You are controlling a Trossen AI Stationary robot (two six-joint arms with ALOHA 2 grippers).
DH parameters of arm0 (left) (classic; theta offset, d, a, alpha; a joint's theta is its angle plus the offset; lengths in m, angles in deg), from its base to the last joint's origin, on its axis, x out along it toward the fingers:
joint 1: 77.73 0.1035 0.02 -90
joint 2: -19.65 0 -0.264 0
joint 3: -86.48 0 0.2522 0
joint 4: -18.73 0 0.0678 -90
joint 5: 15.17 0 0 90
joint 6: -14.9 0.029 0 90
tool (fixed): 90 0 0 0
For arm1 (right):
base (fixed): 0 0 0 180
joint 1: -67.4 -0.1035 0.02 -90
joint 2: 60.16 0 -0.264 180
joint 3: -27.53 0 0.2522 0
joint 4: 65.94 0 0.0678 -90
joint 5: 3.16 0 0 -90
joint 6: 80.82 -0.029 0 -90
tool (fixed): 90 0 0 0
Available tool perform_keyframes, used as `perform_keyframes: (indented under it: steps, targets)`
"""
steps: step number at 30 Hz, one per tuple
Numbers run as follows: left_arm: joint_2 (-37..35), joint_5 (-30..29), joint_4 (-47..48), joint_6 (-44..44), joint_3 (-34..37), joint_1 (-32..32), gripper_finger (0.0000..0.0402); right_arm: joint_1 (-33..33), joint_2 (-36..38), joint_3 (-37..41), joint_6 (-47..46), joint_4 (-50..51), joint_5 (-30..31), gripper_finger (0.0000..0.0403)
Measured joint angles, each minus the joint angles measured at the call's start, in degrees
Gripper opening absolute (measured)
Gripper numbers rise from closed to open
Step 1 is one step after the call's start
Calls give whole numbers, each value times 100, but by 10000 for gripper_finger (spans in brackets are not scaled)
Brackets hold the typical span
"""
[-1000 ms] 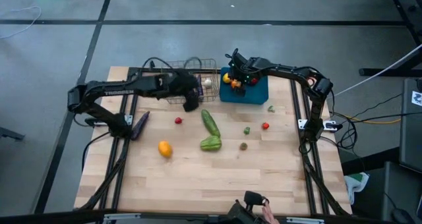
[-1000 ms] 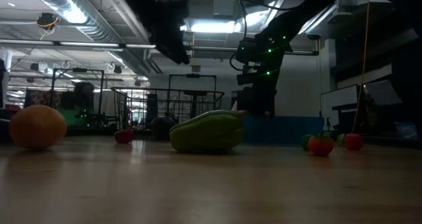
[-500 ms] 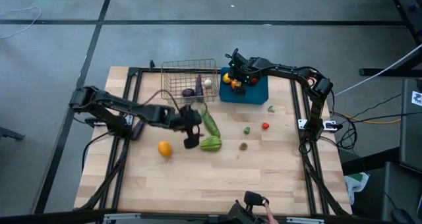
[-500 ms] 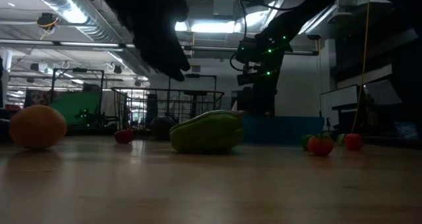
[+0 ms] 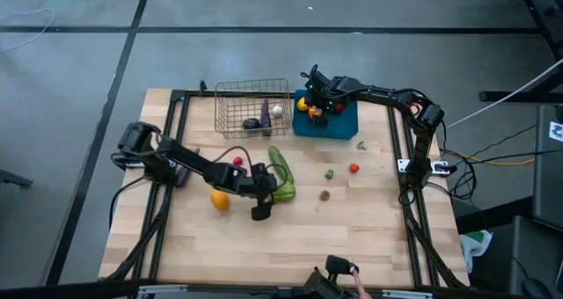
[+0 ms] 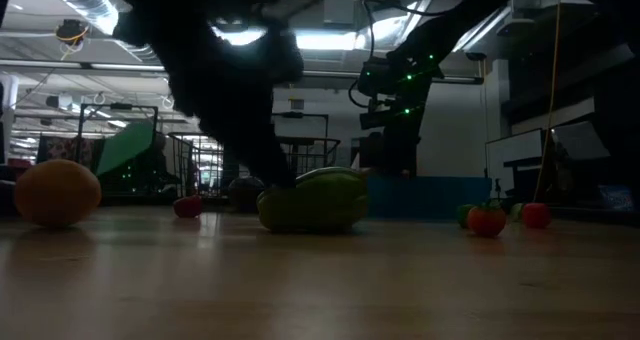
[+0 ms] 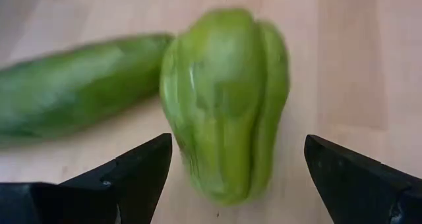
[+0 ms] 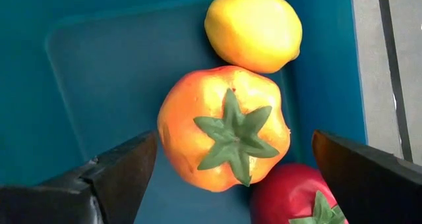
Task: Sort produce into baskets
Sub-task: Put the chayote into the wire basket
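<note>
A green pepper [image 5: 283,192] lies on its side on the table's middle, next to a green cucumber [image 5: 280,163]. My left gripper [image 5: 266,196] is low beside the pepper. It is open, with a finger on either side of the pepper [image 7: 227,99] and a gap to each. My right gripper [image 5: 318,93] hangs open over the blue bin [image 5: 343,123], above an orange tomato [image 8: 224,128], a lemon [image 8: 254,26] and a red tomato [image 8: 290,197]. The wire basket [image 5: 230,97] holds an eggplant [image 5: 252,123] and a garlic [image 5: 277,111].
An orange fruit [image 5: 220,199] and a red berry [image 5: 237,161] lie left of the pepper. An eggplant [image 5: 181,174] lies under the left arm. A small red tomato [image 5: 354,168] and some small green and brown pieces [image 5: 329,173] lie at the right.
My left gripper has come away from the wire basket toward the table's near edge and gone down to the green pepper, staying open. The pepper and the other produce have not moved.
</note>
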Motion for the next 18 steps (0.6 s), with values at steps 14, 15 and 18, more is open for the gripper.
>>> perform_keyframes:
  steps: [14, 15, 18]
  targets:
    - [406, -78, -67, 111, -2, 168, 284, -2, 675, -4, -2, 789, -7, 399]
    - [406, -76, -116, 112, -2, 168, 271, -2, 794, -4, -6, 910, -4, 399]
    - [406, -76, -186, 116, -4, 168, 232, -42, 1140, -4, -149, 1314, -27, 399]
